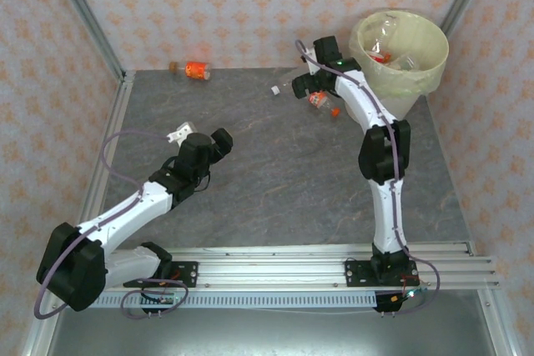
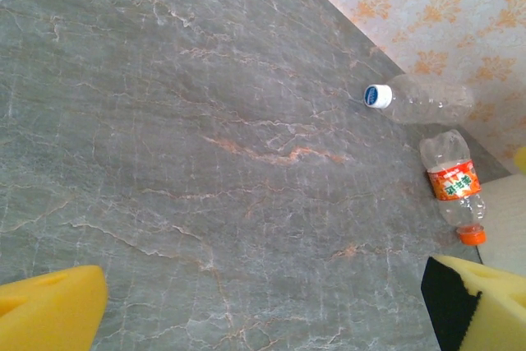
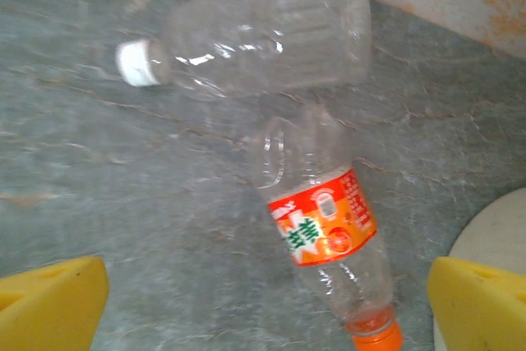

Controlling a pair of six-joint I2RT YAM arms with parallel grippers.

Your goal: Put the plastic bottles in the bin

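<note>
Pick approach: my right gripper (image 3: 263,306) hangs open over the orange-labelled bottle (image 3: 322,228) near the bin (image 1: 434,43), left gripper (image 1: 219,142) open too; next I must lower and close.

Bin (image 1: 420,79): round, pale cream, yellowish bag liner, upright at far right corner of table. Crushed clear bottles (image 1: 385,55) inside, some red.
Clear unlabelled bottle (image 3: 263,39): white cap, lying on side near bin, on its left.
Orange-labelled bottle (image 3: 325,232): orange cap, lying flat, base touching clear bottle's side.
Second orange-labelled bottle (image 1: 198,71): lying at far edge, left of centre.
</note>
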